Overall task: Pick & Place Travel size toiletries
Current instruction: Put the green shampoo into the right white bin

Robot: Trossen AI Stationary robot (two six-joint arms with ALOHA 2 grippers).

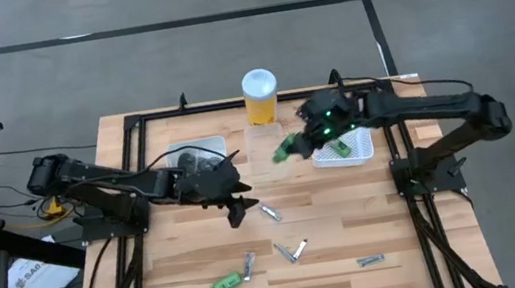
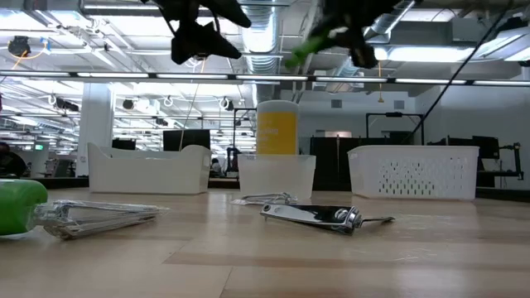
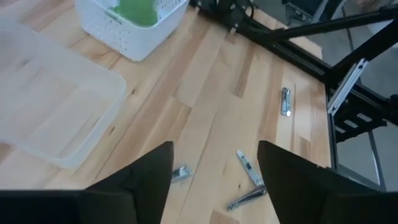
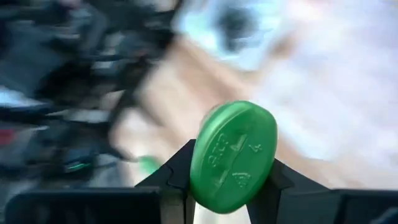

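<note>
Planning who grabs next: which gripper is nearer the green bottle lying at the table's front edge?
Left. The left gripper, open, hovers mid-table just behind the green bottle. The right gripper is far back by the white basket, shut on another green bottle.

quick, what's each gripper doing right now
Left gripper: open, holding nothing, above the bare table.
Right gripper: shut on a green bottle, held in the air near the white basket.

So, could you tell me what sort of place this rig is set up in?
Probably an open-plan lab or workshop: exposed ceiling ducts and strip lights run over rows of workstations with monitors, and the wooden table stands on a bare grey floor.
</note>
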